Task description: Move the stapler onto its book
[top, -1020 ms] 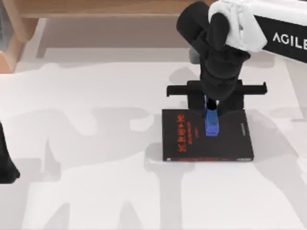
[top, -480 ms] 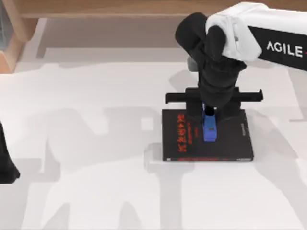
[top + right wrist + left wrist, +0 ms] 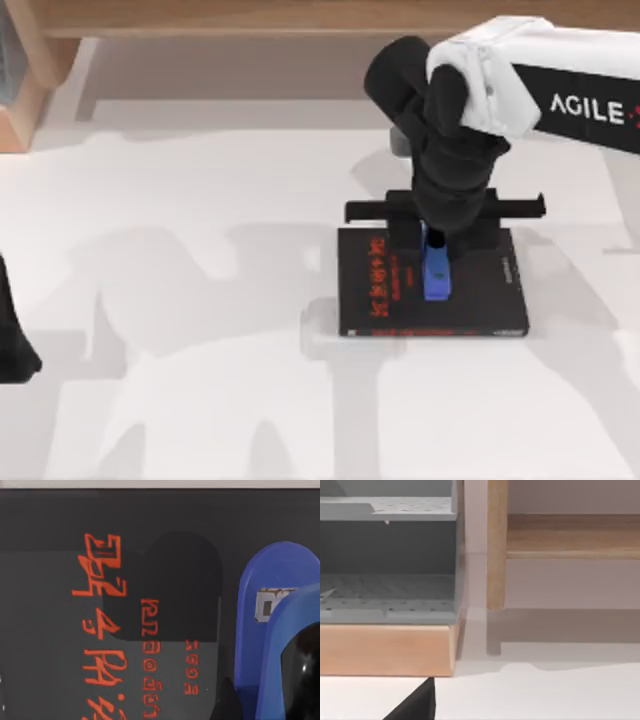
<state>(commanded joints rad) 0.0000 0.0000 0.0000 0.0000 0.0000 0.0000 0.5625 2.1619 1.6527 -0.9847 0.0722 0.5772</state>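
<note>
The black book (image 3: pixel 480 300) with red lettering lies flat at the table's right of centre. The blue stapler (image 3: pixel 436 278) is over the middle of its cover, lengthwise toward the near edge, its far end under my right wrist. My right gripper (image 3: pixel 437 245) hangs straight above the book's far edge, shut on the stapler. In the right wrist view the stapler (image 3: pixel 250 645) is close over the cover of the book (image 3: pixel 50 670) beside the red lettering, with a dark fingertip (image 3: pixel 225 702) at its side. My left arm (image 3: pixel 12 340) is parked at the left edge.
A wooden shelf unit (image 3: pixel 25 90) stands at the table's far left, and a wooden rail (image 3: pixel 220 18) runs along the back. In the left wrist view the shelf's grey perforated panels (image 3: pixel 385 595) sit to the left of a wooden post (image 3: pixel 496 545).
My right gripper has come down with the stapler and shifted slightly toward the near edge, bringing the stapler lower over the book's cover. The left arm has not moved.
</note>
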